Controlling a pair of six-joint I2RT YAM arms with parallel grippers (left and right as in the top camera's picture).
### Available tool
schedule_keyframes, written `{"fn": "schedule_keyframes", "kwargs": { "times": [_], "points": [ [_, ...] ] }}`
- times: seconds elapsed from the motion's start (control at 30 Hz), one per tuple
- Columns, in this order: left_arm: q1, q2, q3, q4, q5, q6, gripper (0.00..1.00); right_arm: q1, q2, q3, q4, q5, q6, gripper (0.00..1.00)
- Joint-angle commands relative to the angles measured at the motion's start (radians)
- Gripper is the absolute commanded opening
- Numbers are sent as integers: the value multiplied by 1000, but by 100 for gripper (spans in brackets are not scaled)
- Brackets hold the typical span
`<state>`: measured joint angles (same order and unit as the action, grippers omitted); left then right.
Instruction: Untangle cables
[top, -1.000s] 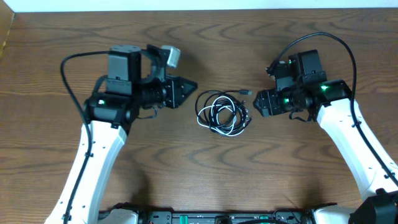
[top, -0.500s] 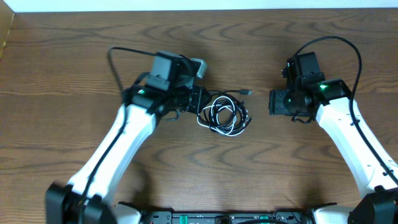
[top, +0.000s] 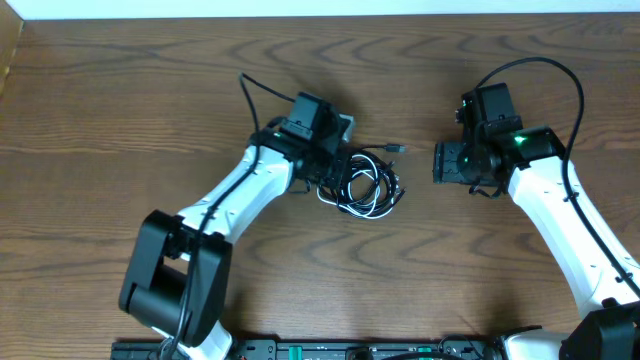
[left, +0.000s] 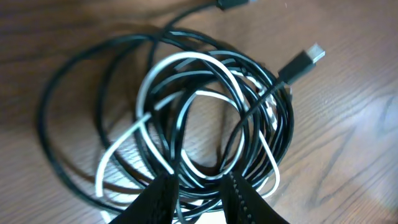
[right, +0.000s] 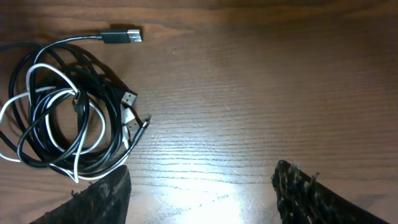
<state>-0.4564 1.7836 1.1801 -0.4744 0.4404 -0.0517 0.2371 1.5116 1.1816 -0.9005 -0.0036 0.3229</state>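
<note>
A tangled coil of thin black and white cables (top: 362, 183) is seen lying on the brown wood-grain table (top: 300, 60), near its middle and between the two arms. One black strand is led out from the far side of the coil toward the right and ends in a small black-and-silver plug (top: 397, 149), which rests flat on the table just beyond the loops. The left hand (top: 335, 178) is placed over the left edge of the coil; in the left wrist view its fingertips (left: 155, 200) are only narrowly parted, with a few black and white strands running between them, and whether these strands are actually pinched cannot be told. The right hand (top: 438, 163) is held to the right of the coil, apart from it, with its fingers (right: 102, 193) spread wide and nothing held between them.
</note>
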Motion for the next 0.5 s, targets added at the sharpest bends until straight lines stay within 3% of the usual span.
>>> {"fn": "schedule_keyframes", "kwargs": {
  "times": [0.0,0.23,0.47],
  "points": [
    [-29,18,-5,-7,-22,22,28,2,6,0,2,13,13,70],
    [-67,18,-33,-79,-186,36,28,2,6,0,0,12,13,71],
    [-67,18,-44,-67,-179,59,28,2,6,0,-6,12,13,71]
  ]
}}
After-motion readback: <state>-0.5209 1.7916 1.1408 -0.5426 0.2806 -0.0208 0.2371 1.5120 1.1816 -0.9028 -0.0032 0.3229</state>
